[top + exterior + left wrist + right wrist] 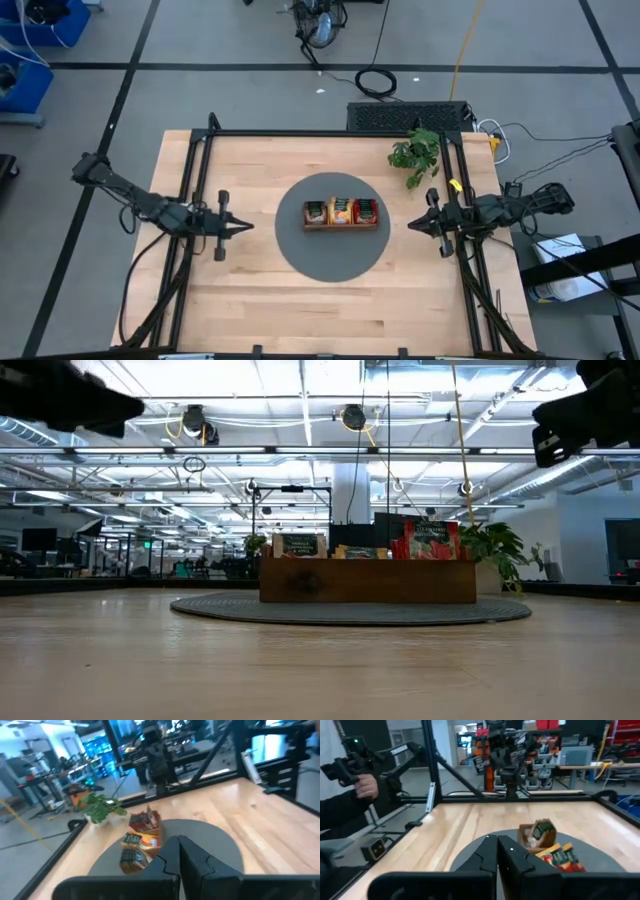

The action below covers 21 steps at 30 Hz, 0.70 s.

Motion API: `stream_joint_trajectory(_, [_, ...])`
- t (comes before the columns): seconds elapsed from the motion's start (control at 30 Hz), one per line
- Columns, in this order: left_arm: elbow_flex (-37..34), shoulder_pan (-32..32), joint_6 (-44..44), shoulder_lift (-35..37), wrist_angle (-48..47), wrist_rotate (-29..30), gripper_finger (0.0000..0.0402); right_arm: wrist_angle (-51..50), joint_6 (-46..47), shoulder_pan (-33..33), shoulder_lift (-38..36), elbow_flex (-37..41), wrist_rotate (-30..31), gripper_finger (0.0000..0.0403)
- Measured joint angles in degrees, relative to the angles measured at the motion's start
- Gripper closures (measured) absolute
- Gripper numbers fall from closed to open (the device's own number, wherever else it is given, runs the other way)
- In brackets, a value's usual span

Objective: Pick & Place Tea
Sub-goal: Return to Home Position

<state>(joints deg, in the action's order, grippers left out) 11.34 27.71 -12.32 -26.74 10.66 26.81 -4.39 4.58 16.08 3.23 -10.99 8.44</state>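
Tea (342,210) stands sorted in the wooden tray (341,228), centre of the tabletop (250,300). Left end effector (246,226) and right end effector (413,226) hang either side, fingers together, empty. Placement judged complete; none seen loose.

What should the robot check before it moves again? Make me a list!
1. Left tool shut and empty, left of the grey mat: ok.
2. Right tool shut and empty, right of the mat: ok.
3. Tea sachets all inside the wooden tray: ok.
4. Colours sorted, one per compartment: ok.
5. Tray sitting on the mat: ok.
6. Person's hand away from the table: ok.
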Motion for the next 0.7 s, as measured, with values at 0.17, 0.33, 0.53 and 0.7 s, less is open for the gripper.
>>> stream_joint_trajectory(0.17, [-5.61, 0.61, -0.1, 8.06, 0.98, -1.06, 0.0398, -0.24, -0.62, 0.0, -0.75, 0.18, 0.6, 0.0403])
stream_joint_trajectory(0.33, [-10.56, -0.48, -4.83, 12.89, 4.8, -1.98, 0.0398, -0.09, -3.09, -0.03, -0.86, 0.18, 2.66, 0.0403])
stream_joint_trajectory(0.53, [-10.76, -7.43, -4.87, 13.81, 2.4, -8.6, 0.0399, -0.01, -2.79, -1.99, -1.51, 1.14, 3.57, 0.0403])
stream_joint_trajectory(0.7, [-10.76, -12.46, -0.42, 13.62, -0.71, -17.39, 0.0399, 4.97, -2.0, -4.19, -3.13, 7.31, 3.37, 0.0403])
